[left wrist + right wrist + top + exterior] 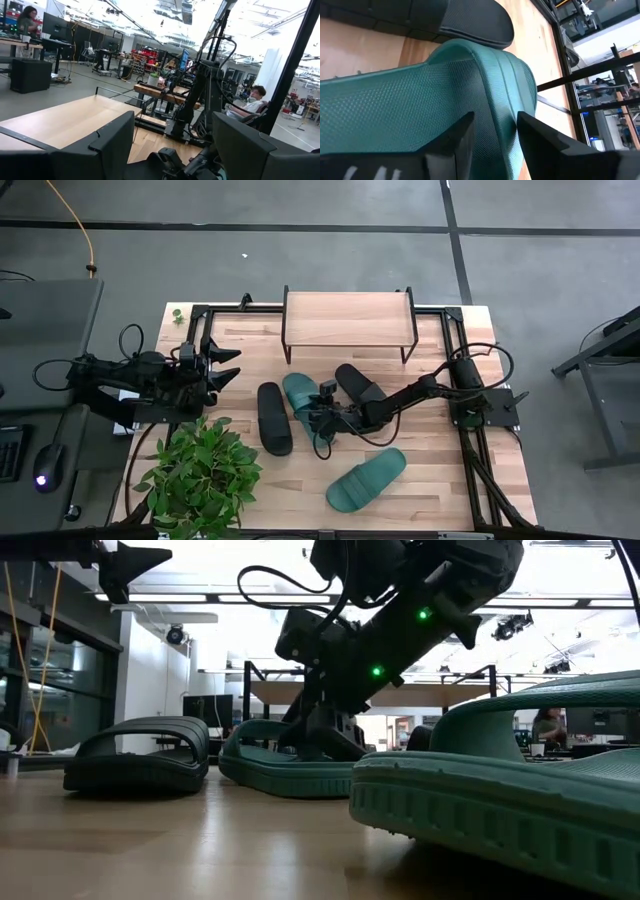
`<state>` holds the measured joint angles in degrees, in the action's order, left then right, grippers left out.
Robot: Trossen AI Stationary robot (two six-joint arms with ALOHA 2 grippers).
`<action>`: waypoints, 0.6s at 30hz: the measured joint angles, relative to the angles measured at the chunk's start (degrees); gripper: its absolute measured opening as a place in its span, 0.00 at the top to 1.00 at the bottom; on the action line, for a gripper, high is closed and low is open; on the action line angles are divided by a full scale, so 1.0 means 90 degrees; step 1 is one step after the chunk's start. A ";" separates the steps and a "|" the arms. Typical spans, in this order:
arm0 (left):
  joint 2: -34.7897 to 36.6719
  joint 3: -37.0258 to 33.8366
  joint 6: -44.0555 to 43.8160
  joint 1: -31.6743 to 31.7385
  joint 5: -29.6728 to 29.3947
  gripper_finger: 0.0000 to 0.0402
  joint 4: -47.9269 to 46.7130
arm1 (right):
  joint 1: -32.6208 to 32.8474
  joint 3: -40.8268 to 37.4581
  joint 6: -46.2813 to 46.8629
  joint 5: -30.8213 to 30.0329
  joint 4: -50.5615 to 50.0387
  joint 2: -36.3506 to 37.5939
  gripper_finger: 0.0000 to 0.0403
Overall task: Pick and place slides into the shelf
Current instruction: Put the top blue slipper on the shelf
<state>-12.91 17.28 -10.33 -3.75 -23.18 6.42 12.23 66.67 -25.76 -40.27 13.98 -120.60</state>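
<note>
My right gripper (318, 423) reaches in from the table's right and is still partly open at a teal slide (298, 394) at mid-table. A black slide (273, 418) lies on its sole just left of that one, and another black slide (358, 384) lies partly under my right arm. A second teal slide (366, 478) rests nearer the front edge. The shelf (346, 318) stands on its black legs at the far edge, nothing on its plank top. My left gripper (226, 370) hangs open above the table's left side, holding nothing. My right gripper has the teal slide's strap (502, 95) between its two fingers (457, 137), which stand on either side of the strap's raised edge. The fingers slant down at it from the table's right. In the low view the slide's sole (285, 780) lies on the table.
A potted green plant (200, 475) fills the near left corner. A black frame (455, 350) runs along the table's edges. The near teal slide (520, 790) lies close to the low camera. People sit at desks in the room beyond.
</note>
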 joint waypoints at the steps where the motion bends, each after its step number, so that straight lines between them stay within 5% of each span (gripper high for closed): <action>1: 0.0000 0.0000 0.0000 -0.0001 0.0000 0.38 0.0000 | 0.0000 0.0000 0.0032 -0.0015 -0.0006 0.0000 0.66; 7: 0.0000 0.0000 0.0000 0.0000 0.0000 0.38 0.0000 | -0.0012 0.0000 0.0326 -0.0095 -0.0124 0.0000 0.71; 14: 0.0000 0.0000 0.0000 -0.0002 0.0000 0.38 0.0000 | -0.0012 0.0000 0.0482 -0.0139 -0.0148 0.0000 0.97; 18: 0.0000 0.0000 0.0000 0.0000 0.0000 0.38 0.0000 | -0.0015 0.0000 0.0525 -0.0148 -0.0143 0.0000 0.96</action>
<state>-12.91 17.28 -10.33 -3.75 -23.18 6.42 12.10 66.67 -21.04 -41.60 12.69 -120.60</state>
